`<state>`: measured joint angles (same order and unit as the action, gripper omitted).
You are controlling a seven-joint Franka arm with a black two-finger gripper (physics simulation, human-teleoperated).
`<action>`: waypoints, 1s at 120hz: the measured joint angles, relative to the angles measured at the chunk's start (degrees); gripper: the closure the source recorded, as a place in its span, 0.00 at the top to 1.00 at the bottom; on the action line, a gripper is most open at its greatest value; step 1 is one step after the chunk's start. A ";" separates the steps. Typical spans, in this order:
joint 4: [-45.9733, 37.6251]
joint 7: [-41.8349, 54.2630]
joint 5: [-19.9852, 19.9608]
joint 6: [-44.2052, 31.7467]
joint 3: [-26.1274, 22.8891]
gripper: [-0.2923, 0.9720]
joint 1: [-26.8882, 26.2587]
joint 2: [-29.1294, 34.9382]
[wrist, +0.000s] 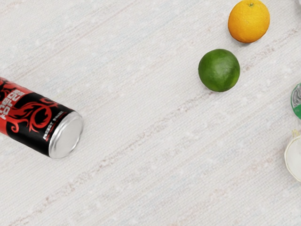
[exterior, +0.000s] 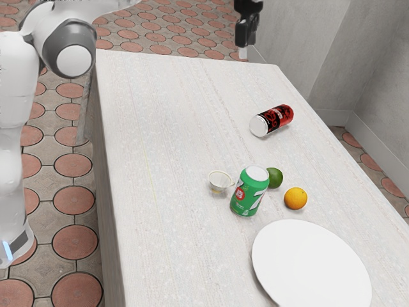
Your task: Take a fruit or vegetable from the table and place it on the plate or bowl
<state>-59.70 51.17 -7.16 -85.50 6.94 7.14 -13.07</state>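
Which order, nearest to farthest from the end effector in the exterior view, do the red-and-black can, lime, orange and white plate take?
Measured from the end effector:
1. Red-and-black can, lying on its side mid-table.
2. Lime, just beyond the green can.
3. Orange, near the plate's far rim.
4. White plate, at the table's near end.

This looks like a home kitchen to me: terracotta floor tiles (exterior: 73, 198), plain grey walls (exterior: 358, 51), a pale tabletop (exterior: 166, 128) bearing a soda can (exterior: 249, 190), orange (exterior: 295, 198) and plate (exterior: 311, 265).
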 joint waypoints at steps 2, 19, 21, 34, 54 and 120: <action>-0.05 1.12 0.25 0.70 -0.08 0.77 0.05 -0.07; -0.12 8.69 -3.93 4.81 -1.67 0.77 -0.99 -0.60; -0.10 9.45 -4.07 4.75 -1.77 0.77 -1.13 -0.82; -0.09 13.42 -4.79 3.12 -1.60 0.77 -0.13 -1.97; -0.18 18.25 -11.47 0.35 -2.09 0.77 1.13 -9.62; -2.54 27.04 -13.67 -9.37 -4.05 0.77 -3.56 -19.14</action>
<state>-62.24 78.21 -20.83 -94.87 2.89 3.58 -32.21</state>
